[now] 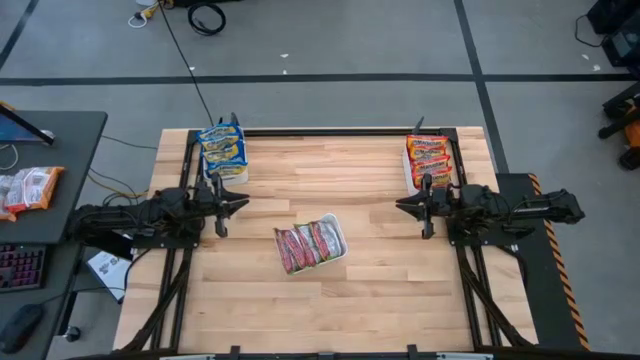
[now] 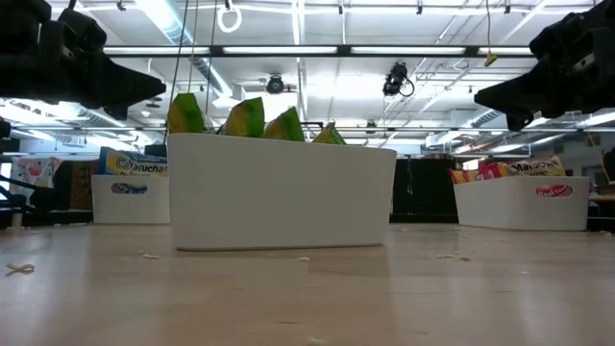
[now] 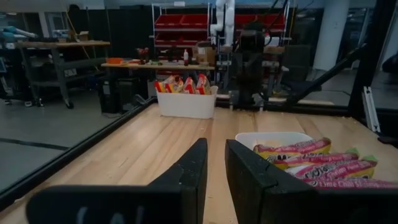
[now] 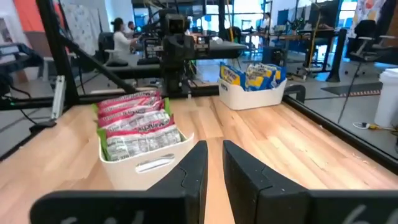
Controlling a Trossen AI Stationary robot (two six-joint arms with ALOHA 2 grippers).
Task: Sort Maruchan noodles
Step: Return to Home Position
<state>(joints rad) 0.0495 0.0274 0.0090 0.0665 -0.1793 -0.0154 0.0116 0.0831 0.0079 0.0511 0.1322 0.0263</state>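
Note:
Three white trays hold the Maruchan noodles. Silvery-green and red-pink packets [image 1: 308, 243] stand on edge in the middle tray [image 2: 279, 192], also seen as packets [image 3: 311, 165] and packets [image 4: 134, 124]. Blue-white packets [image 1: 222, 146] fill the far-left tray [image 4: 252, 93]. Orange-yellow-red packets [image 1: 428, 156] fill the far-right tray [image 3: 185, 104]. My left gripper [image 1: 243, 203] hovers left of the middle tray, fingers close together and holding nothing [image 3: 216, 146]. My right gripper [image 1: 400, 206] hovers to its right, likewise [image 4: 215, 146]. The two point toward each other.
Bare wooden tabletop [image 1: 330, 300] lies around and in front of the middle tray. A black frame rail [image 1: 330, 130] runs along the table's far edge. A side desk with a packet [image 1: 30, 187] stands off the table's left. People sit in the room beyond [image 4: 118, 37].

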